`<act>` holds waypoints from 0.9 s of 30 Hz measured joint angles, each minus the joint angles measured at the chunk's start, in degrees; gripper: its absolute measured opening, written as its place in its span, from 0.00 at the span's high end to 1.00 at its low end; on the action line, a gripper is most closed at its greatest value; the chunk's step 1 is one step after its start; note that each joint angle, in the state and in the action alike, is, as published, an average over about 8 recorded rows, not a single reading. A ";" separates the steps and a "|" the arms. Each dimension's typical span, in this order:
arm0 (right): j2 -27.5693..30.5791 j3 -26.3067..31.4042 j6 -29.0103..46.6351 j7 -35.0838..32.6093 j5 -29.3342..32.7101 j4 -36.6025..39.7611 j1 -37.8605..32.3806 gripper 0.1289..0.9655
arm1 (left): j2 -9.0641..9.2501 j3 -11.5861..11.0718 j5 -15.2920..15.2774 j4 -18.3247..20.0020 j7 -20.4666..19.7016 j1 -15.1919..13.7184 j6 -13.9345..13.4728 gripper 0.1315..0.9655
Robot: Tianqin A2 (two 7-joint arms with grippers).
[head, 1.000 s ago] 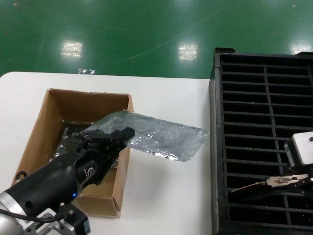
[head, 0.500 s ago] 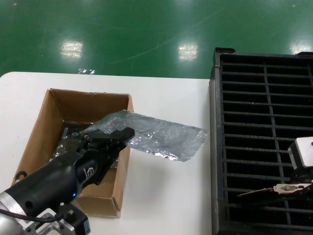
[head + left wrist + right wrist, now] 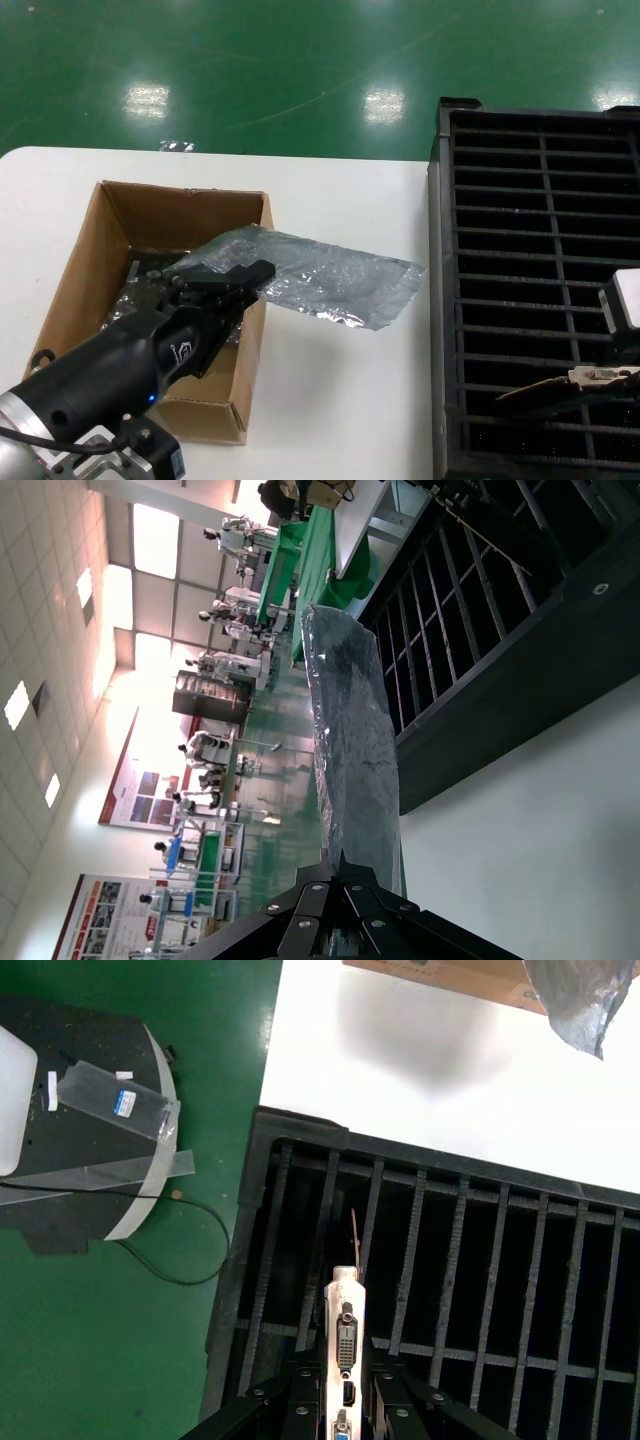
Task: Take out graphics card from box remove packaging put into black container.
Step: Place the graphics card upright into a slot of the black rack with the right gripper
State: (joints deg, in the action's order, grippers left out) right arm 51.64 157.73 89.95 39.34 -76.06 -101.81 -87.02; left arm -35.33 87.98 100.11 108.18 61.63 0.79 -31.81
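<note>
My left gripper (image 3: 240, 278) is shut on one end of the silvery-grey packaging bag (image 3: 320, 276), which hangs over the right wall of the brown cardboard box (image 3: 160, 215) and out above the white table. In the left wrist view the bag (image 3: 352, 730) runs away from my jaws. My right gripper (image 3: 610, 385) is shut on the graphics card (image 3: 560, 385), held low over the near rows of the black container (image 3: 545, 170). In the right wrist view the card's silver bracket (image 3: 343, 1335) stands between my fingers above the container's slots (image 3: 450, 1260).
The white table (image 3: 340, 400) lies between the box and the container. More bagged items lie inside the box (image 3: 135, 290). Green floor lies beyond the table's far edge.
My right gripper has moved down and toward the near right with the card, lower over the container. The left arm and bag have not moved.
</note>
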 joint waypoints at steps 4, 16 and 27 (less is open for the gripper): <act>-0.08 0.00 0.00 -0.08 0.13 0.34 0.04 0.93 | 0.00 0.00 0.00 0.00 0.00 0.00 0.00 0.99; -1.15 0.00 0.00 -0.03 0.62 1.49 0.38 0.93 | 0.00 0.00 0.00 0.00 0.00 0.00 0.00 0.99; -2.72 0.00 0.00 -0.33 3.14 2.06 1.08 0.93 | 0.00 0.00 0.00 0.00 0.00 0.00 0.00 0.99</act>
State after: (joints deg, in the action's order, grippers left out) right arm 48.92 157.73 89.95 39.01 -72.93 -99.75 -85.94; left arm -35.33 87.98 100.11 108.18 61.63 0.79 -31.81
